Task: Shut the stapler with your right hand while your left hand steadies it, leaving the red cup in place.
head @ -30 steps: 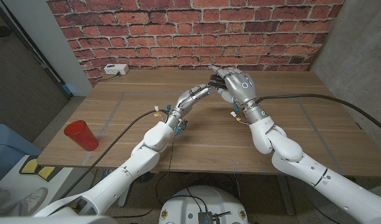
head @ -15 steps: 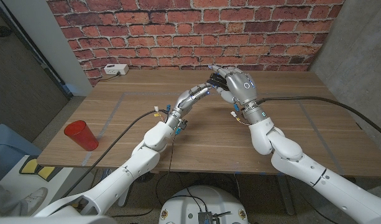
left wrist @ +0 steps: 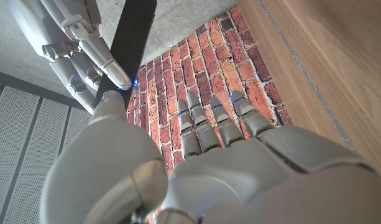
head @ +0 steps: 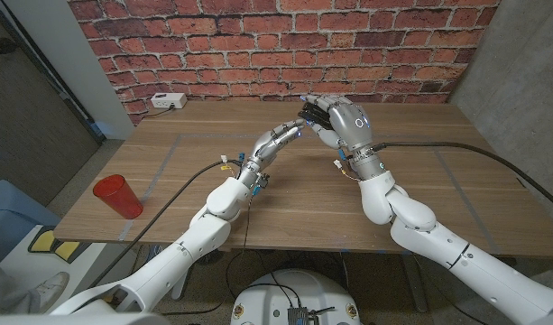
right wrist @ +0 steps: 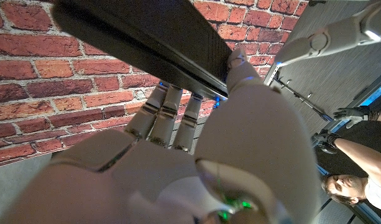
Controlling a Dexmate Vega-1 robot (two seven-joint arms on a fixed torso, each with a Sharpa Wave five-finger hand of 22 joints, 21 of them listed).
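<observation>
A black stapler (head: 307, 116) is off the table at the far middle, between my two hands. My right hand (head: 345, 120) grips it from the right. In the right wrist view the fingers of my right hand (right wrist: 178, 155) lie behind the stapler's long black arm (right wrist: 140, 37) and the thumb presses its edge. My left hand (head: 281, 140) reaches up from the left with straight fingers, their tips clear of the stapler. In the left wrist view the thumb of my left hand (left wrist: 196, 168) meets the end of the stapler (left wrist: 131, 37). The red cup (head: 117, 196) stands upright near the table's front left edge, far from both hands.
A white power box (head: 169, 101) sits at the table's back left by the brick wall. Cables trail along both forearms. Pale tape lines (head: 164, 167) cross the wooden table (head: 294, 208). A person (right wrist: 352, 183) stands off to the side in the right wrist view.
My right hand has shifted slightly left and farther back with the stapler, closing toward my left fingertips. The red cup has not moved.
</observation>
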